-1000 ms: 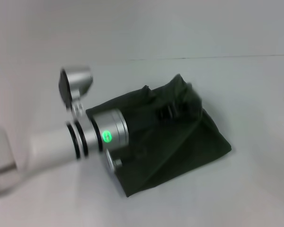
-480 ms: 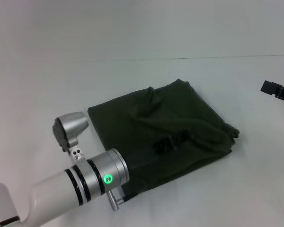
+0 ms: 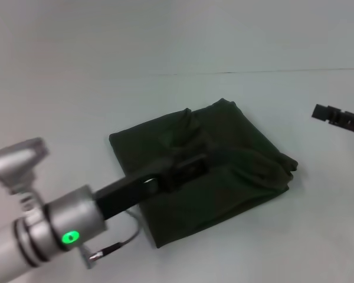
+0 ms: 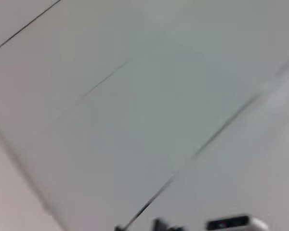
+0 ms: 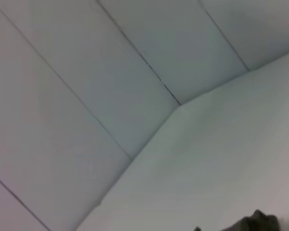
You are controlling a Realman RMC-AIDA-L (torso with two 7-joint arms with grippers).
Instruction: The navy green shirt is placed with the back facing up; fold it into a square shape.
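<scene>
The navy green shirt [image 3: 224, 165] lies on the table as a folded, roughly square dark bundle with its plain side up and loose wrinkles along its right edge. My left arm reaches in from the lower left, and the left gripper [image 3: 187, 167] hangs black over the middle of the shirt, hard to separate from the dark cloth. Away from the shirt, my right gripper [image 3: 329, 113] hovers at the right edge of the head view. A dark scrap of the shirt [image 5: 256, 223] shows at the edge of the right wrist view.
A pale table [image 3: 76, 106] stretches around the shirt, with a thin dark seam [image 3: 253, 72] running across behind it. The left wrist view shows only pale panels and a silvery part [image 4: 236, 224] at its rim.
My left arm has drawn back toward the lower left, its gripper sliding from the shirt's right part to its middle. The folded-over cloth stays put. The right gripper has edged inward.
</scene>
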